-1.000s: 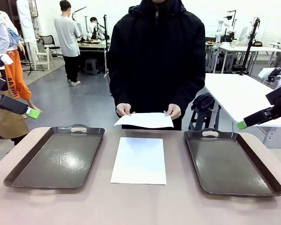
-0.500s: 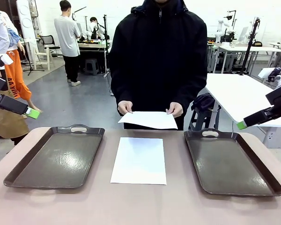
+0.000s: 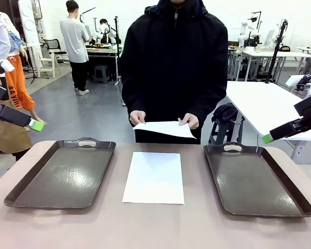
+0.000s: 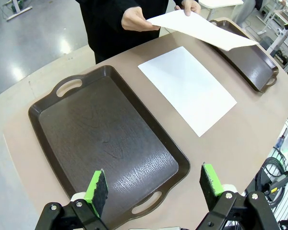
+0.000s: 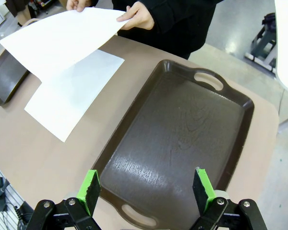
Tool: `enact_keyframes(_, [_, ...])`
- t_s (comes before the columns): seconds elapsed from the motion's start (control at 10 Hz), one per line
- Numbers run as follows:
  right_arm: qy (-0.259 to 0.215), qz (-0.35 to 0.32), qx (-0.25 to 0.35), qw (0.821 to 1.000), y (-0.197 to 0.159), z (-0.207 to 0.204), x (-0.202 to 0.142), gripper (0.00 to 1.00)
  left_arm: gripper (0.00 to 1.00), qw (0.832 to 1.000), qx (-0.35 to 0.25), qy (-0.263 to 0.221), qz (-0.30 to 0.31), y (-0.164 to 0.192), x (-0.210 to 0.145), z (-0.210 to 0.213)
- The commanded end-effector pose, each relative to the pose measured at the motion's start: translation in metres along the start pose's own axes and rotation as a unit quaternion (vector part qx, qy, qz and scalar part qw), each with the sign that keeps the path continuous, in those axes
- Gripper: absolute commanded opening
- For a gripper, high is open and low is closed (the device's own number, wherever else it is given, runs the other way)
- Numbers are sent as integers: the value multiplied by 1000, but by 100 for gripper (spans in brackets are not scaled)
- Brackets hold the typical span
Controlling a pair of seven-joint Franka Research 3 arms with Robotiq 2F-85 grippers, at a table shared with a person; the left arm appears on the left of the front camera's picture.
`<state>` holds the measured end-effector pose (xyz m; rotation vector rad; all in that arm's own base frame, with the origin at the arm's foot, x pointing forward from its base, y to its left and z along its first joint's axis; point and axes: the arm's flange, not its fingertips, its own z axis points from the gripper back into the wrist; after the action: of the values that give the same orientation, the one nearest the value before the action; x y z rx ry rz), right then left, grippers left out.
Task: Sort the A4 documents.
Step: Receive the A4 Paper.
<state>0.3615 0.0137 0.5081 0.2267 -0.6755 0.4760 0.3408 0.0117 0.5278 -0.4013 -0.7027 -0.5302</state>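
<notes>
We log one flat A4 sheet (image 3: 154, 177) lying on the tabletop (image 3: 155, 228), between the left tray (image 3: 59, 176) and the right tray (image 3: 256, 181), touching neither. A second A4 sheet (image 3: 165, 128) is up off the surface beyond the far edge, slightly tilted, held by the person's hands (image 3: 138, 117), one at each side. Left gripper (image 4: 153, 186): jaws spread wide, holding nothing, raised out past the tabletop's left side. Right gripper (image 5: 146, 188): likewise wide, holding nothing, raised off the right side.
</notes>
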Motion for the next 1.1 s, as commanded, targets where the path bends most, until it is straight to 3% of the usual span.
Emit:
enact_keyframes(0.0, [0, -1, 4, 1000, 0, -1, 0, 100, 100, 1000, -4, -2, 0, 0, 0, 0])
enact_keyframes(1.0, [0, -1, 4, 1000, 0, -1, 0, 100, 100, 1000, -4, -2, 0, 0, 0, 0])
